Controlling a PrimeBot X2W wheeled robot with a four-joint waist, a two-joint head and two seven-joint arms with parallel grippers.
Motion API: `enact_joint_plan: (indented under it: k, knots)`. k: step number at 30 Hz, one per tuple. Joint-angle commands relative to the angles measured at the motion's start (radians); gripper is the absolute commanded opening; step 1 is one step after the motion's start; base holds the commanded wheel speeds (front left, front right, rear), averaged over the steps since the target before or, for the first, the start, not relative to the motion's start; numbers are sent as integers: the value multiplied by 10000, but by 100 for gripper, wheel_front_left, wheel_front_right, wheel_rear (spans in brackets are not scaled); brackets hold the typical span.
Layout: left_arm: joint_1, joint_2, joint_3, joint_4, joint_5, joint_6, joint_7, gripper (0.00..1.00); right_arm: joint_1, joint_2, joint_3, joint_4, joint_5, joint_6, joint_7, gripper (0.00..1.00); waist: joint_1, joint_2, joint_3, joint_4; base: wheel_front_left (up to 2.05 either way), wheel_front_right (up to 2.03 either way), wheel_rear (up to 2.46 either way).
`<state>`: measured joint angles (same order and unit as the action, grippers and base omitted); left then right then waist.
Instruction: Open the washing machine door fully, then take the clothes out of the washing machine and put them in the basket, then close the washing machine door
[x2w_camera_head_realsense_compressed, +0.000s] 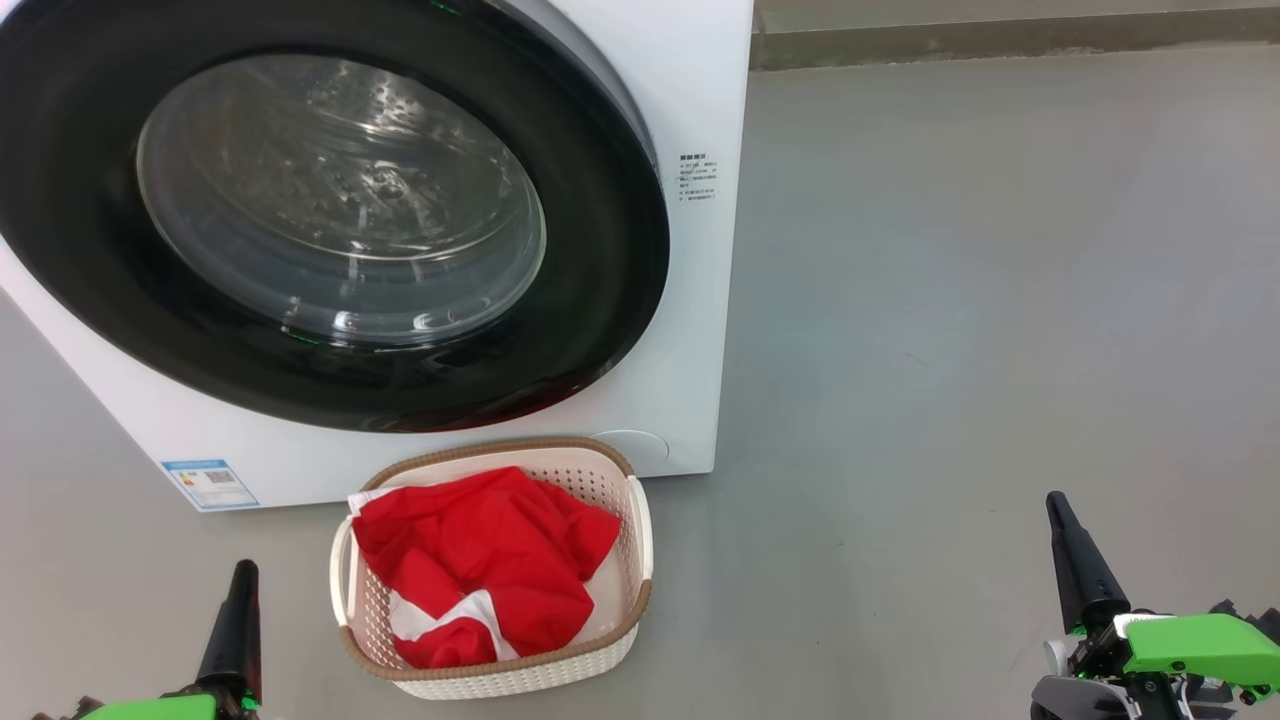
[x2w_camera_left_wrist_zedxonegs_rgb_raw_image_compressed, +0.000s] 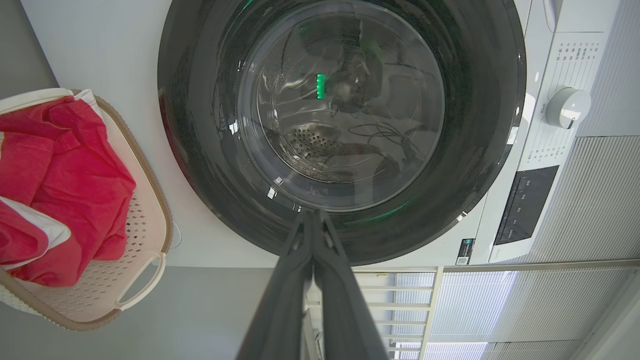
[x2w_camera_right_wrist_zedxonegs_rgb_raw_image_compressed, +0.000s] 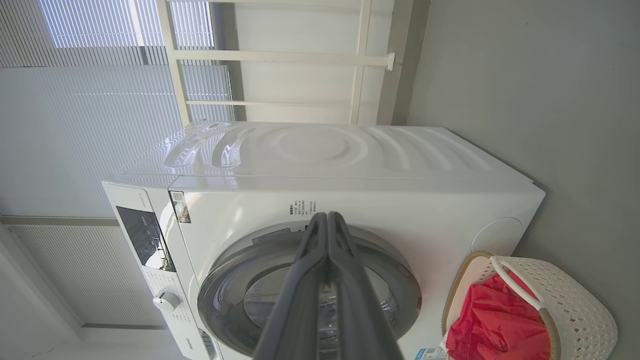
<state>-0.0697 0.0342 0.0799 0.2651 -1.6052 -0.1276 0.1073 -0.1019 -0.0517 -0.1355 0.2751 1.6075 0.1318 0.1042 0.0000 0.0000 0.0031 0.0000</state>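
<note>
The basket (x2w_camera_head_realsense_compressed: 505, 443) of clothes (x2w_camera_head_realsense_compressed: 480, 560) sits just right of the left pincer (x2w_camera_head_realsense_compressed: 243, 572).

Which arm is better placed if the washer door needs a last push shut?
Left, probably. The left gripper sits in front of the washing machine door, its wrist view facing the glass squarely; the right gripper is off to the side over the floor.

Illegible tiny print (x2w_camera_head_realsense_compressed: 697, 178) and blue QR label (x2w_camera_head_realsense_compressed: 210, 484) on washing machine (x2w_camera_head_realsense_compressed: 705, 80)
</note>
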Motion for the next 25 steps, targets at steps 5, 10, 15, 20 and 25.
enact_joint_plan:
  k: [5,10,15,20,25]
  knots:
    - [-384,165,344,-198,-29,-31,63,0,-58,-9,240,-304,30,-11,71,0,0,0,0,0,0,0,0]
    - [-384,164,345,-198,-29,-31,64,0,-58,-7,237,-304,27,-11,73,0,0,0,0,0,0,0,0]
    - [-384,164,345,-198,-28,-31,64,0,-59,-6,235,-304,25,-11,75,0,0,0,0,0,0,0,0]
    - [-384,164,346,-198,-28,-31,64,0,-59,-4,233,-304,23,-11,77,0,0,0,0,0,0,0,0]
    - [-384,163,346,-198,-28,-31,65,0,-59,-3,231,-304,22,-11,79,0,0,0,0,0,0,0,0]
